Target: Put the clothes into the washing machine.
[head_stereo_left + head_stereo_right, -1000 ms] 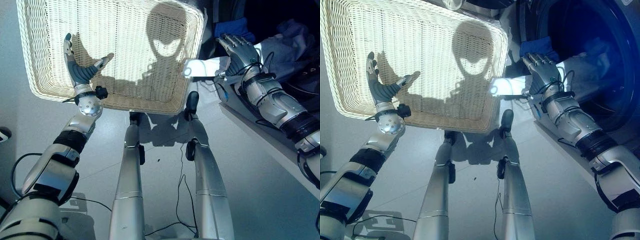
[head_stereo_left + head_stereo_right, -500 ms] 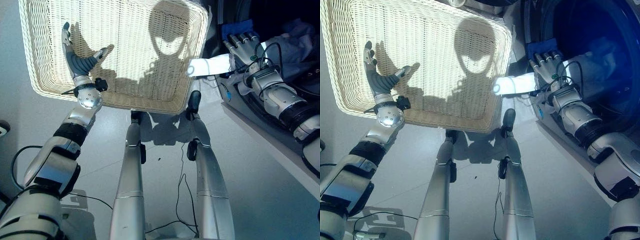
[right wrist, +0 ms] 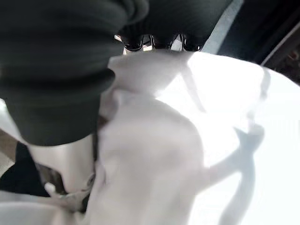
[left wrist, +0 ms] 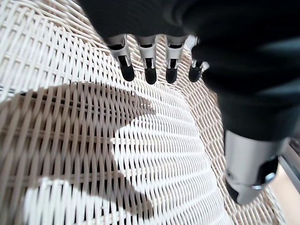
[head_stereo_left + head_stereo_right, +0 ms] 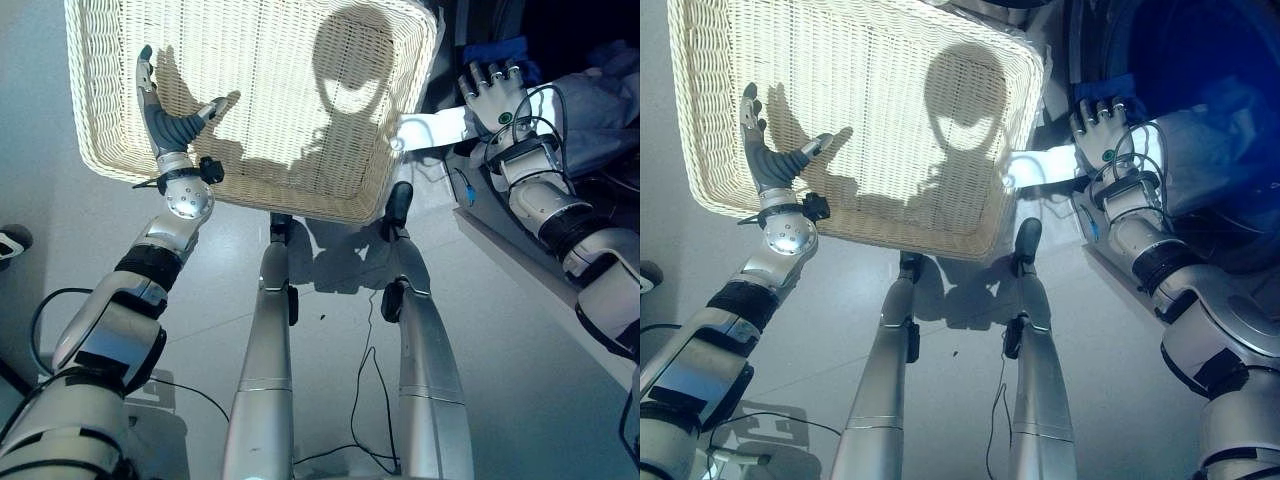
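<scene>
Pale grey floor (image 5: 60,150) lies under a white wicker basket (image 5: 280,60), with the dark mouth of the washing machine (image 5: 1200,60) at the robot's right. Over the basket's woven bottom hangs the left hand (image 5: 172,125), its fingers (image 4: 147,63) straight and released, thumb spread wide. At the machine's mouth the right hand (image 5: 494,92) lies on a white garment (image 3: 154,154) beside a blue cloth (image 5: 500,50); its fingers (image 5: 1095,105) rest fairly straight on the cloth, though I cannot tell whether they grasp it.
</scene>
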